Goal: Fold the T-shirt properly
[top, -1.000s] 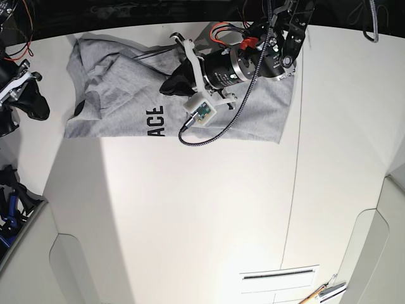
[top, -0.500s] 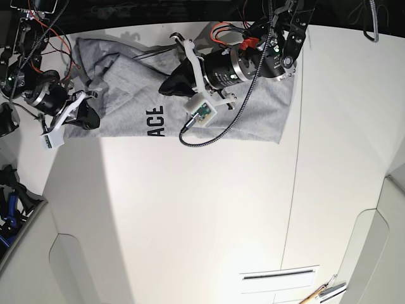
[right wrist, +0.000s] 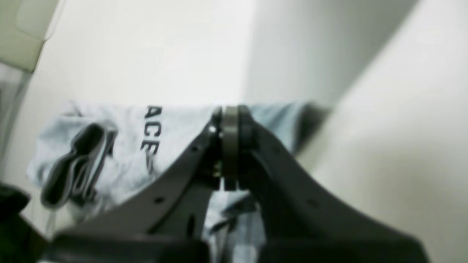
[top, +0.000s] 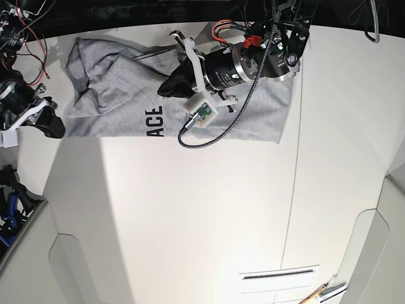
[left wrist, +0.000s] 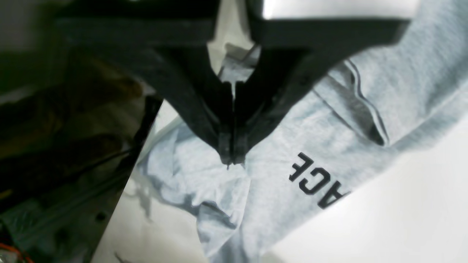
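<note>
The grey T-shirt (top: pixel 253 117) lies rumpled along the far edge of the table, with black lettering "ACE" (top: pixel 156 120) facing up. My left gripper (top: pixel 164 87) is over the shirt's middle. In the left wrist view it (left wrist: pixel 231 160) is shut, tips down at bunched fabric (left wrist: pixel 204 182); I cannot tell whether cloth is pinched. My right gripper (top: pixel 56 128) is at the shirt's lower-left corner, just off the cloth. In the right wrist view it (right wrist: pixel 229 120) is shut and empty, with the shirt (right wrist: pixel 120 160) beyond it.
A black braided cable (top: pixel 215 130) hangs from the left wrist camera over the shirt. The white table (top: pixel 190 221) has a seam (top: pixel 294 158) on the right. A slot (top: pixel 278 274) and tools (top: pixel 326 290) are at the near right.
My right gripper reached onto the shirt's left part half a second ago and has since drawn back left, off the cloth. The left folds shifted slightly. The left arm has barely moved.
</note>
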